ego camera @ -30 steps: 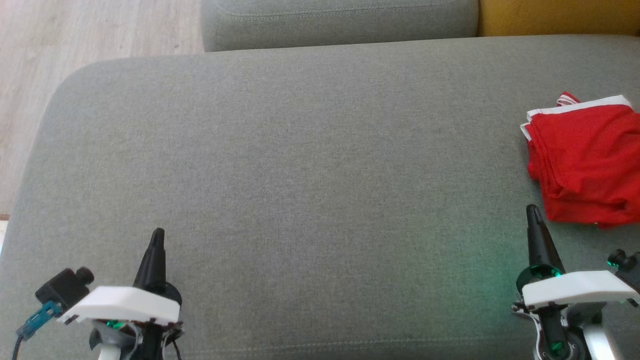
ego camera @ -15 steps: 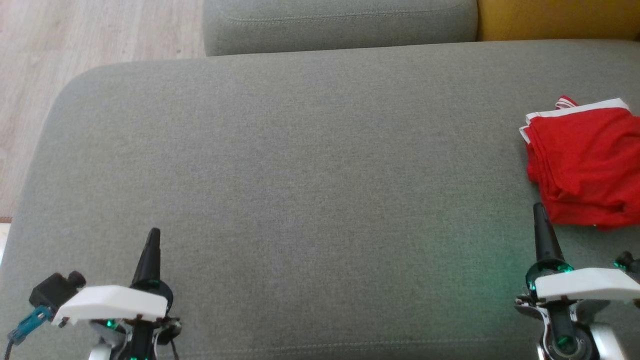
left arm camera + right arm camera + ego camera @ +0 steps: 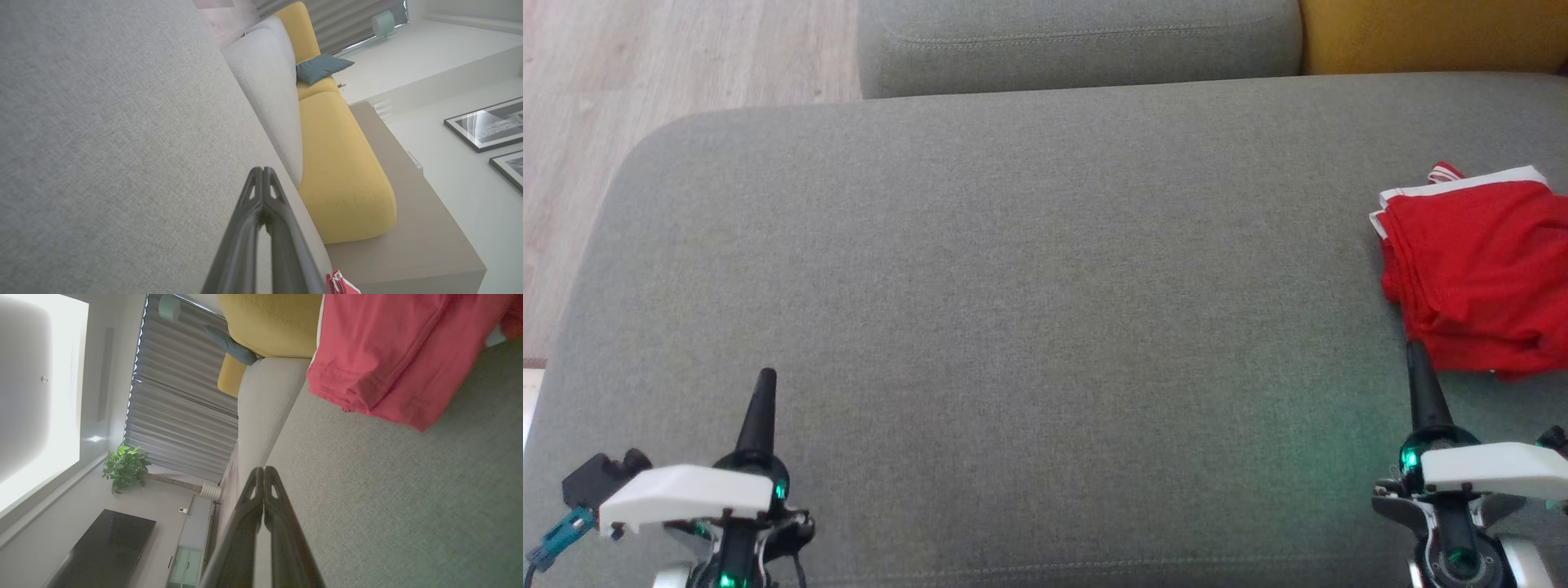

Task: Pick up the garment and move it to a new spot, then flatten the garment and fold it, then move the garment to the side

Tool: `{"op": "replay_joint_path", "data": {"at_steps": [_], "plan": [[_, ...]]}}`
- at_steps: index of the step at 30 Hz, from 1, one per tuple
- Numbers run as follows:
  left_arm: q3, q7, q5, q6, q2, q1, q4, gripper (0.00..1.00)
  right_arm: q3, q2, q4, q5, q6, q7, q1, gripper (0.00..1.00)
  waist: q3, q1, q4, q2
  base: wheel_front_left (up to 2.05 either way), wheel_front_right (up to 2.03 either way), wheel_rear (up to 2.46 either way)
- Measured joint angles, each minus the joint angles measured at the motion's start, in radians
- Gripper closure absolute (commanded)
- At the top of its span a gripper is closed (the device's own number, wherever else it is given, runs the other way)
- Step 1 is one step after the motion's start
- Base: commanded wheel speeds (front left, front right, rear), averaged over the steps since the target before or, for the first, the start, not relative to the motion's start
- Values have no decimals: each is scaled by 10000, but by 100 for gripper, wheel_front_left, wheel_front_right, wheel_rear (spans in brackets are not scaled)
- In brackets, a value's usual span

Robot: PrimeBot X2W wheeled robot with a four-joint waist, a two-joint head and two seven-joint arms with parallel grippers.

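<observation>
The garment (image 3: 1478, 269) is red with a white band, folded into a compact bundle at the right edge of the grey sofa seat (image 3: 1029, 310). It also shows in the right wrist view as the garment (image 3: 392, 355), and a corner of the garment (image 3: 339, 283) shows in the left wrist view. My right gripper (image 3: 1415, 353) is shut and holds nothing, its tip just short of the bundle's near left corner. Far from it at the lower left, my left gripper (image 3: 765, 378) is shut and holds nothing. In the wrist views, the left gripper (image 3: 263, 171) and right gripper (image 3: 261, 470) hover over bare fabric.
A grey backrest cushion (image 3: 1078, 41) runs along the far side, with a yellow cushion (image 3: 1429, 33) to its right. Wooden floor (image 3: 645, 73) lies beyond the seat's left edge. The seat's front edge runs just behind both wrists.
The whole picture has shifted a little, so the camera has moved. Both grippers sit slightly further apart in the view; the garment lies unchanged on the seat.
</observation>
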Motion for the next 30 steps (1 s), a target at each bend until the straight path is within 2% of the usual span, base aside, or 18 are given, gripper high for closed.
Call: {"op": "replay_joint_path", "data": {"at_steps": [30], "plan": [[759, 869, -3149, -437, -272, -256, 286, 100, -395, -8, 497, 3262, 0, 353, -228, 100, -258, 0, 45, 0, 0, 0, 0]]}}
